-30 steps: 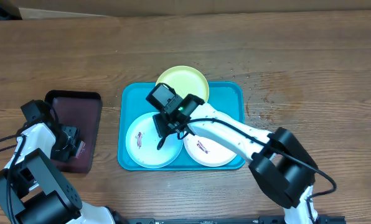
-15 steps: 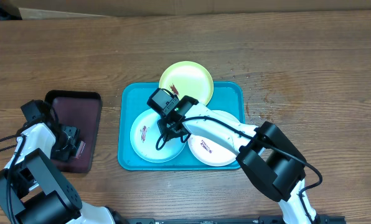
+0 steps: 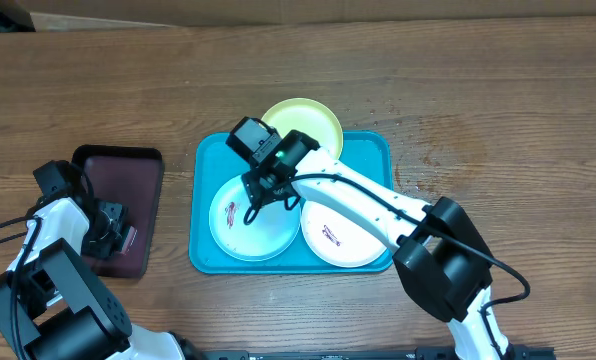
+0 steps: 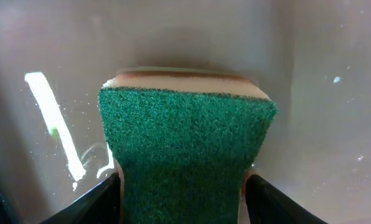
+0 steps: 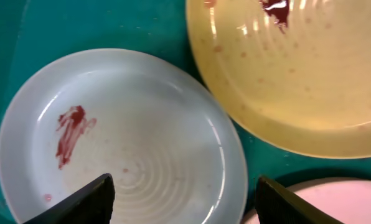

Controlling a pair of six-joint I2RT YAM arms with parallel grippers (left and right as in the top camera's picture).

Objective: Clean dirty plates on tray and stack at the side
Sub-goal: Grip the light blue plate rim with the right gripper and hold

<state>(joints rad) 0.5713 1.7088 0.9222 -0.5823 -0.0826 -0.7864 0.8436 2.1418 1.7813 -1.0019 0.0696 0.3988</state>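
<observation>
Right gripper: my right gripper [image 5: 187, 202] hangs with its two dark fingers spread wide and nothing between them, above the pale blue plate.
Pale blue plate: the pale blue plate [image 5: 129, 155] is round, smooth, glossy plastic with faint concentric rings at its centre. It lies flat in the left half of the tray, and a dark-red smear [image 5: 70, 127] marks its left side.
Yellow-green plate: the yellow-green plate [image 5: 297, 74] is round and glossy, speckled with small spots, with a red blotch [image 5: 276, 9] on its left side. From overhead I see it overhanging the tray's far rim. Its edge comes just beside the pale blue plate; I cannot tell whether they touch.
White plate: the white plate [image 3: 353, 250] is round and sits in the tray's right half, with a thin red streak [image 3: 328, 235] near its middle.
Tray: the cyan tray [image 3: 203, 170] is rectangular plastic with rounded corners and a raised rim.
Left gripper: my left gripper [image 4: 182, 202] is clamped on a sponge, pinching its sides so it narrows between the fingers.
Sponge: the sponge [image 4: 185, 137] has a coarse green scouring face with a tan foam layer behind.
Maroon tray: the maroon tray [image 3: 128, 165] is small, dark-rimmed and glossy. It lies well left of the cyan tray, under my left gripper.
Table: the table [image 3: 478, 80] is brown wood with visible grain.
</observation>
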